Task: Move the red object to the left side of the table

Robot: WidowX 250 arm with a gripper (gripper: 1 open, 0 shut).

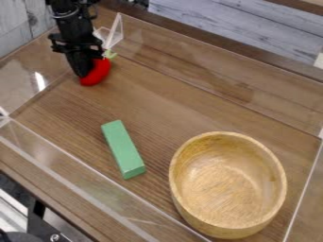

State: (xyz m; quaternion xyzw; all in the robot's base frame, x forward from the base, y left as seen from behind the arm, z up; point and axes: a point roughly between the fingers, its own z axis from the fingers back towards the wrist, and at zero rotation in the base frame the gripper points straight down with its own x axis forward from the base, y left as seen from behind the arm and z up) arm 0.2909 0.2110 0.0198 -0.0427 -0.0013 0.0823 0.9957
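The red object (93,75), a small strawberry-like toy with a bit of green at its right side, rests low against the brown wood-grain table (214,104) at the far upper left. My black gripper (81,62) comes straight down on top of it, fingers shut on its upper part. The fingertips hide much of the toy's top. I cannot tell whether the toy touches the tabletop or hangs just above it.
A green rectangular block (123,148) lies in the middle front. A round light wooden bowl (229,182) sits at the front right. Clear acrylic walls (51,151) border the tabletop on all sides.
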